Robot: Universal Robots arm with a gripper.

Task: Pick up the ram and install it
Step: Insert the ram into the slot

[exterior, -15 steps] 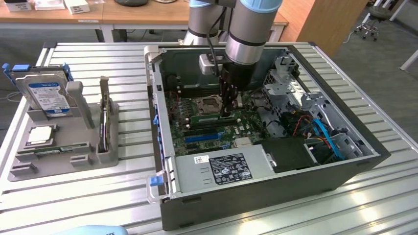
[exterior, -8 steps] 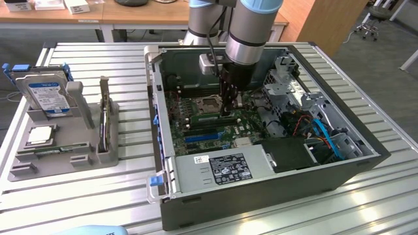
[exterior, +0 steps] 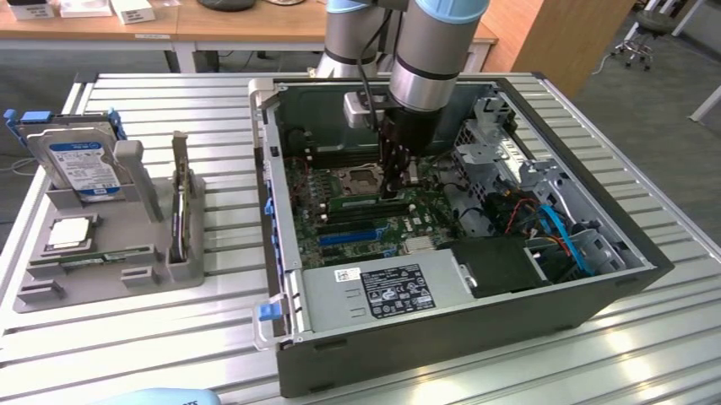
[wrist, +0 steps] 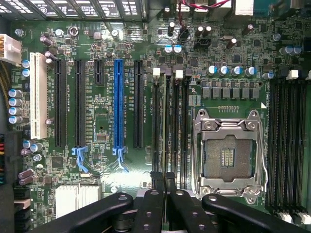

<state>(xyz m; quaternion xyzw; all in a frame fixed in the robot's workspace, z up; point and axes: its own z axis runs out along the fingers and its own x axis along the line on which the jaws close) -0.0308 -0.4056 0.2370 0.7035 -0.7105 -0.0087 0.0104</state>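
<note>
- Your gripper point(exterior: 393, 194) hangs inside the open computer case point(exterior: 451, 342), in the upper middle of the exterior view, with the arm coming straight down from the top edge.
- Its fingers are drawn together, tip beside tip. In the wrist view you see them point(wrist: 164, 177) poised over the black memory slots point(wrist: 170, 121) of the motherboard point(wrist: 97, 131).
- Those slots run just beside the open processor socket point(wrist: 228, 155), with the long blue slot point(wrist: 118, 104) on their other side.
- The ram point(exterior: 96, 260) is right at your gripper. It is the green stick standing on its long edge at the memory slots inside the case, under your gripper.
- In the grey holder, the square silver processor chip point(exterior: 70, 232) lies just behind another ram stick, and the blue-labelled hard drive point(exterior: 81, 164) stands upright behind that.
- Holder and case both rest on the ribbed metal table point(exterior: 158, 354), the holder to the exterior view's left of the case.
</note>
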